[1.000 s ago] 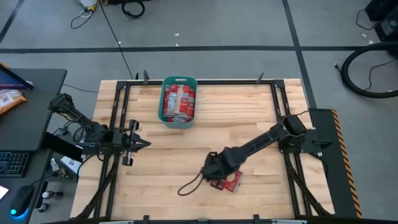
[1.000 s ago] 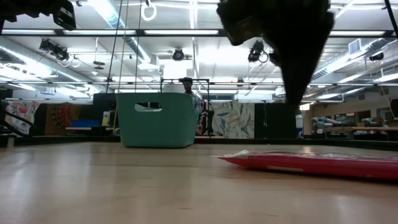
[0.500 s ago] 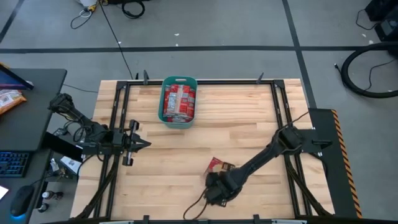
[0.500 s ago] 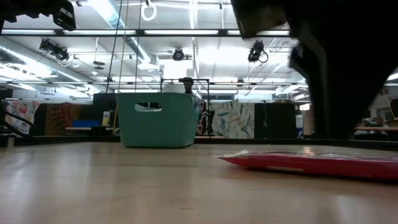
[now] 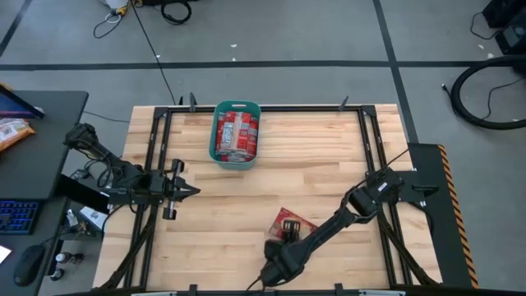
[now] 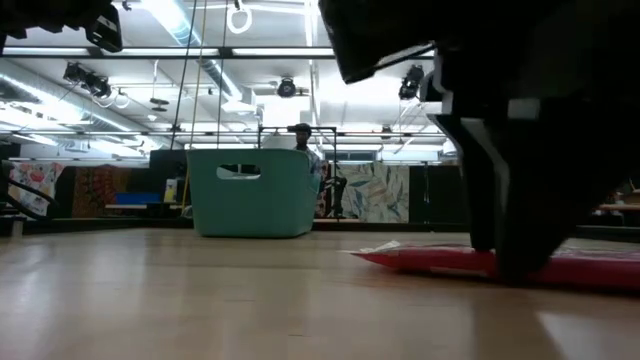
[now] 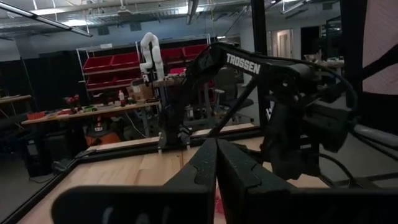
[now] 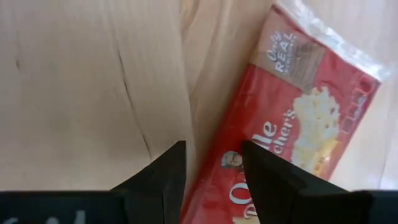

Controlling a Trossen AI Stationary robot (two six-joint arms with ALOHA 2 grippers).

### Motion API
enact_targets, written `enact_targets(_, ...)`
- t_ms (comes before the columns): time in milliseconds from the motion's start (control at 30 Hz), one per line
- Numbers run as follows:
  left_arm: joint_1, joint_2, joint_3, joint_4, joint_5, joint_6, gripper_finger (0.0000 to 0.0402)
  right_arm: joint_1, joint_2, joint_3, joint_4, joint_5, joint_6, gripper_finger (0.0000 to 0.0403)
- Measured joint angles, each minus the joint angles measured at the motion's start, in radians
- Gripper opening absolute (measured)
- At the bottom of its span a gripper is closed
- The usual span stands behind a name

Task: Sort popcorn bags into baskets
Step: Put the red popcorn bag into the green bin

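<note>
One red popcorn bag point(image 5: 289, 224) lies flat on the wooden table, right of centre toward the near edge; it also shows as bag point(image 6: 420, 258) and bag point(image 8: 298, 118). Several more red bags point(image 5: 237, 136) lie inside the teal basket point(image 5: 237, 104) at the far edge, which is basket point(image 6: 250, 195) in the low view. My right gripper point(image 5: 278, 258) hangs open on the near side of the loose bag. In its wrist view the right gripper point(image 8: 211, 158) has the bag's long edge showing between its fingers. My left gripper point(image 5: 191, 191) waits shut at the table's left edge.
Dark frame rails point(image 5: 156, 164) run along the table's left, right and far sides. A black cable point(image 5: 256, 284) trails from the right gripper at the near edge. Bare wood lies between the basket and the loose bag. A desk with a keyboard point(image 5: 20, 215) stands to the left.
My right gripper has swung from over the loose bag toward the table's near edge and has come down closer to the tabletop. The bag has stayed where it lay, and more of it shows now from above.
</note>
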Motion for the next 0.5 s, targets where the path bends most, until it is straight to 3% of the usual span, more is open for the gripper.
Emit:
enact_targets(300, 0.000, 0.000, 0.000, -0.002, 0.000, 0.000, 0.0013, 0.002, 0.013, -0.012, -0.088, -0.003, 0.060, 0.0158)
enact_targets(500, 0.000, 0.000, 0.000, -0.002, 0.000, -0.002, 0.0013, 0.002, 0.014, -0.022, -0.086, -0.023, 0.028, 0.0115)
